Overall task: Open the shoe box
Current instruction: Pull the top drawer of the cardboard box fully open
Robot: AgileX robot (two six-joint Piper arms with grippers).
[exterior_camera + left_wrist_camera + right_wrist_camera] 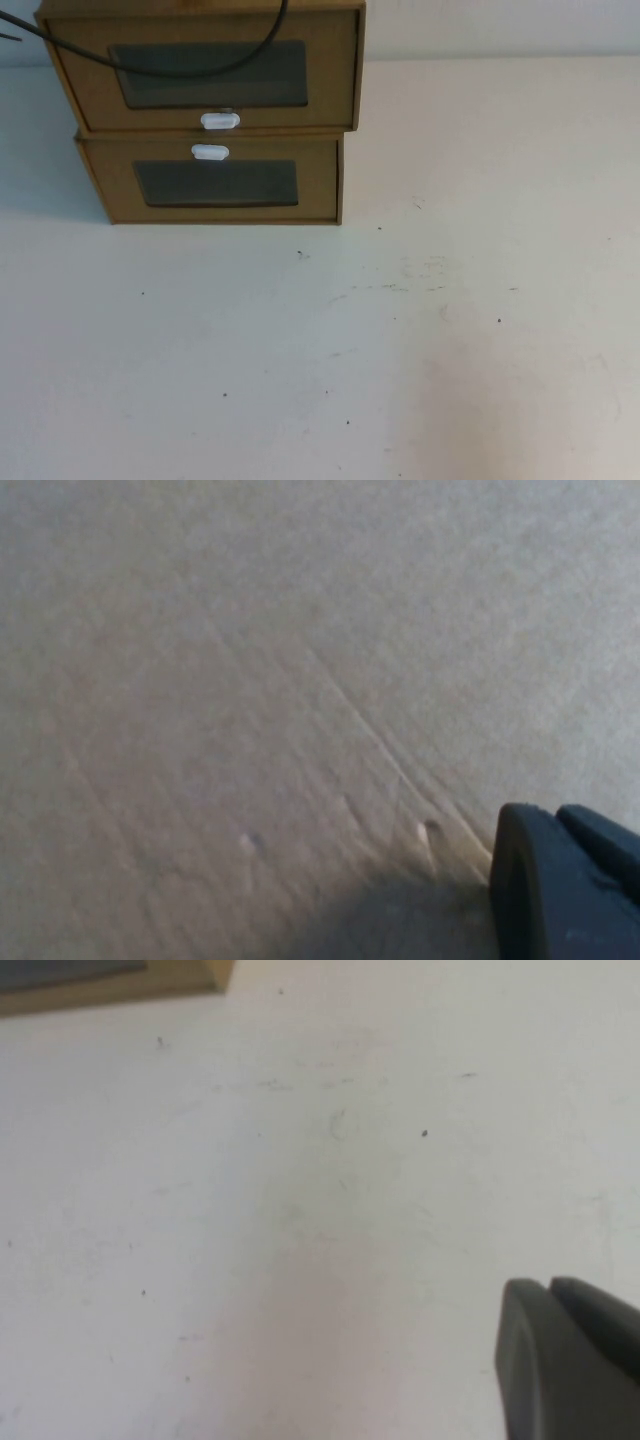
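Two brown shoe boxes stand stacked at the far left of the table (450, 350): the upper shoe box (335, 70) sits squarely on the lower shoe box (320, 185), fronts toward the robot. Each front has a dark window and a white pull tab. The upper tab (220, 121) sits at the bottom edge of its front and the lower tab (210, 152) at the top edge of its own, so the two handles lie just apart. Both fronts look flush and closed, so nothing is open yet.

Neither arm shows from above; only a black cable (282, 15) drapes across the upper box.

The left gripper (558, 830) hangs very close over plain brown cardboard. This is probably a box face, though which one cannot be told. Its fingers lie pressed together with nothing between them. That closeness would suit steadying the stack while a front is pulled – a guess, not something seen.

The right gripper (550, 1300) hovers over bare table, well clear of the box corner (110, 985), its claw shut and empty. It would need to open and line up on a tab before any pull
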